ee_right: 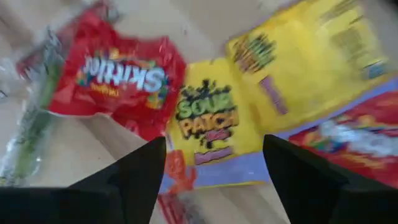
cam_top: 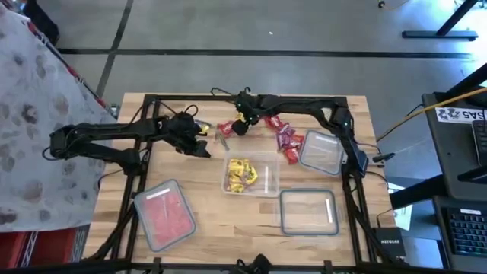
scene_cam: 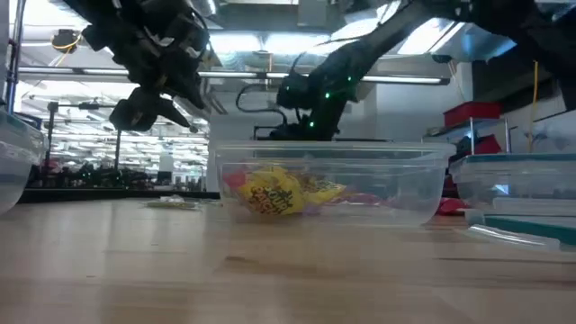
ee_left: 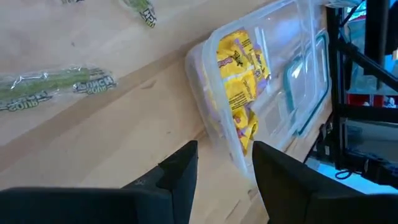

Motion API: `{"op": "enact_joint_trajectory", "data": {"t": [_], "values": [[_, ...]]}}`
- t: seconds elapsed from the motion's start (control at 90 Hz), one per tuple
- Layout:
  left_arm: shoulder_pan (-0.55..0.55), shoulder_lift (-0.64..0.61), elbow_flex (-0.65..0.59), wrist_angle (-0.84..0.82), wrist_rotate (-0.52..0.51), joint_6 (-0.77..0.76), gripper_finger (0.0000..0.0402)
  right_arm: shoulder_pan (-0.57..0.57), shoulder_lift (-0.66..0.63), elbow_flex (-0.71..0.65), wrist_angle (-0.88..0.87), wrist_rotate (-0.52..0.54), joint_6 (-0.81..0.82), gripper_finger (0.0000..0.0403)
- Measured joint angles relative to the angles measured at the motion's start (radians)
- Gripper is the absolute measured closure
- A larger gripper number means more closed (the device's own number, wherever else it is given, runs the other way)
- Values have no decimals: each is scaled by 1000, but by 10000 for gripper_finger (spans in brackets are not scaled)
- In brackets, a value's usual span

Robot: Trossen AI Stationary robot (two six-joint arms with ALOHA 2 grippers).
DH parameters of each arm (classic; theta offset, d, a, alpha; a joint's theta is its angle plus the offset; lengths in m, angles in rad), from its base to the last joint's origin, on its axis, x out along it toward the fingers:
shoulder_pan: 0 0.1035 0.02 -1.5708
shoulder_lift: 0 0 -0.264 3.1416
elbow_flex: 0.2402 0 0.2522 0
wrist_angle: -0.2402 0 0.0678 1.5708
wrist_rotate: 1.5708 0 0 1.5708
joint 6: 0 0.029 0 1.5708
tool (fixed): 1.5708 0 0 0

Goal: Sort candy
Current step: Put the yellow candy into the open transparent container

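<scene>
Right gripper (ee_right: 214, 165), fingers spread and empty, hovers over a yellow Sour Patch packet (ee_right: 205, 118) beside a red Skittles packet (ee_right: 118, 78), upper centre in the high view. Left gripper (ee_left: 224, 171), also spread and empty, hovers near the clear plastic container (cam_top: 262, 183) of yellow candy. Risk: closing on overlapping packets could lift two colours together.

My right pincer (ee_right: 214, 165) hangs over a blurred Sour Patch pack (ee_right: 208, 121); the yellow pack (ee_right: 317, 56) beyond it is also Sour Patch, cut off

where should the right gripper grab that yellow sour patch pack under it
Come straight down with the open right gripper on the yellow Sour Patch pack. It lies flat among other packs, so pinch across its narrow width at the printed middle.
</scene>
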Motion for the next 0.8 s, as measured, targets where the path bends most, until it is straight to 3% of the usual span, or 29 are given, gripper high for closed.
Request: {"op": "enact_joint_trajectory", "data": {"t": [0.156,0.3,0.411,0.622,0.8], "values": [[0,0,0,-2,3,2,265,1,30,0,-14,21,20,153],[0,0,0,-6,3,3,265,5,45,4,-19,11,18,189],[0,0,0,-6,4,10,265,12,46,5,-38,30,15,244],[0,0,0,-6,3,16,265,20,15,0,-126,16,-37,385],[0,0,0,-6,-1,12,265,21,-108,-2,-200,60,-71,371]]}}
